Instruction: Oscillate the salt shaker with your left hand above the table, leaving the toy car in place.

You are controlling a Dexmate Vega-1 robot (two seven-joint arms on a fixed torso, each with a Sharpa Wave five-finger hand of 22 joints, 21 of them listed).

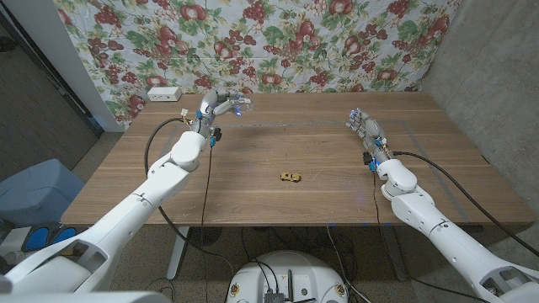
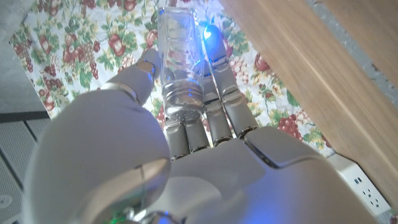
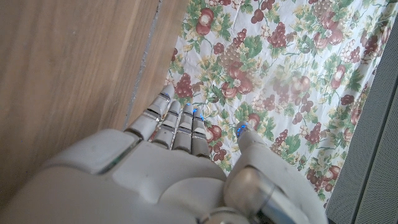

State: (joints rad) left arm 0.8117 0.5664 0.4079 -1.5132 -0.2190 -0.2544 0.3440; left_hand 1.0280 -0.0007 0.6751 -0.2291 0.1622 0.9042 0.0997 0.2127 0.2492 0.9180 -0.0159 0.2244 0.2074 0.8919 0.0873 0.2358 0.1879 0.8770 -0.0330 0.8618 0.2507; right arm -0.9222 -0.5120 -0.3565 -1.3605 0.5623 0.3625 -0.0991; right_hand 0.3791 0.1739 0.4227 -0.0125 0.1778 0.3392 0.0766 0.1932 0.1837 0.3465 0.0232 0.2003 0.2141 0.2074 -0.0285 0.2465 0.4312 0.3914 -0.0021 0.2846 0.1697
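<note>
left hand (image 1: 217,104): gripping the salt shaker (image 2: 177,46), fingers (image 2: 214,93) wrapping its clear body, lifting it over the desk's (image 1: 253,181) far left corner
shaker axis: running along the fingers, cap end toward the palm
toy car (image 1: 290,177): sitting mid-desk, well apart from both hands
right hand (image 1: 365,126): holding nothing, fingers loosely extended, at far right

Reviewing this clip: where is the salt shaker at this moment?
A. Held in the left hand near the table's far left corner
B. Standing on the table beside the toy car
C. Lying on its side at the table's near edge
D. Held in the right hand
A: the left hand grips the clear salt shaker at the far left of the table, while the toy car sits alone mid-table and the right hand holds nothing.
</note>
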